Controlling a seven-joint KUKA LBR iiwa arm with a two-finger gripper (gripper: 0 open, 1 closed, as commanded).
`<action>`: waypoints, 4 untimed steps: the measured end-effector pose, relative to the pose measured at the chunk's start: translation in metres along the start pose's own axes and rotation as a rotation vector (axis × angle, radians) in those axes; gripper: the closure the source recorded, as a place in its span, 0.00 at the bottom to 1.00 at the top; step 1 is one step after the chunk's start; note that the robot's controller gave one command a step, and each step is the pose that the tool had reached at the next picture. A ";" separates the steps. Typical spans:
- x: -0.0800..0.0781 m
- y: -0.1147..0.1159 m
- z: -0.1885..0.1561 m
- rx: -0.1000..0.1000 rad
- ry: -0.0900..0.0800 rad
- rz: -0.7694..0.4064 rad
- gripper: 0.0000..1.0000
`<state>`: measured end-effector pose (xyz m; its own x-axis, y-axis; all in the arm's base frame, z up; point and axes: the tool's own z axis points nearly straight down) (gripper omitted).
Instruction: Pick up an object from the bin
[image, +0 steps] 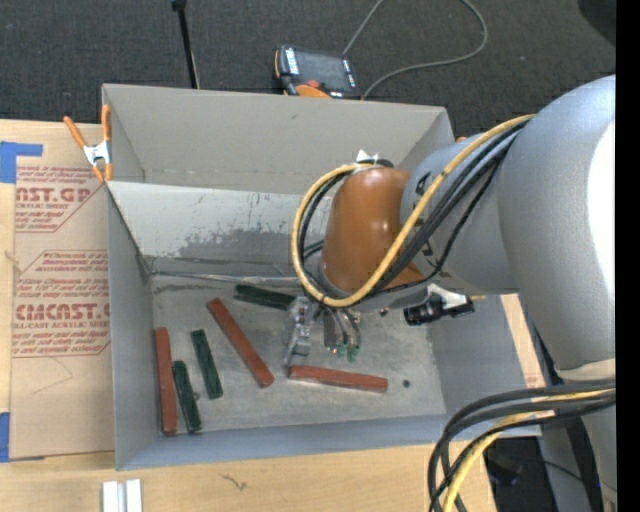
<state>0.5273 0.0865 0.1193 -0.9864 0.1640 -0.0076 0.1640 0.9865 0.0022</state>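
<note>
— Sticks are lying nearest the lower edge, aren't they?

— Yes. At the lower left of the grey metal bin (128, 320), a long flat red-brown stick (164, 380) is running up and down the frame. A short dark green stick (185, 397) is lying just beside it on its right. A second dark green stick (207, 363) is lying slightly further right and higher.

— And at the lower middle?

— A flat red-brown bar (337, 378) is lying almost level across the bin floor, apart from the others. That is the piece the gripper (322, 350) is hanging over, with its tips just above the bar's left half in the frame. I cannot tell whether they are touching it.

— How are the fingers (298, 345) standing?

— They are standing parted, with nothing showing between them.

— What is lying further back?

— A slanted red-brown stick (240, 343) is running from the upper left down to the right, ending near the bar's left end. Behind it, close under the back wall, a dark green bar (265, 296) is lying almost level, left of the gripper.

— And above that?

— An orange wrist cover (365, 235) is looming over the bin's middle, with black and yellow cables (305, 250) looping round it.
</note>
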 end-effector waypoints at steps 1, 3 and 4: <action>0.003 0.000 0.003 0.002 0.007 -0.001 0.00; 0.014 -0.068 0.049 0.002 0.008 -0.044 1.00; -0.012 -0.042 -0.077 -0.001 -0.002 -0.068 1.00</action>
<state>0.5320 0.0430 0.1965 -0.9952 0.0969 -0.0102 0.0969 0.9953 0.0028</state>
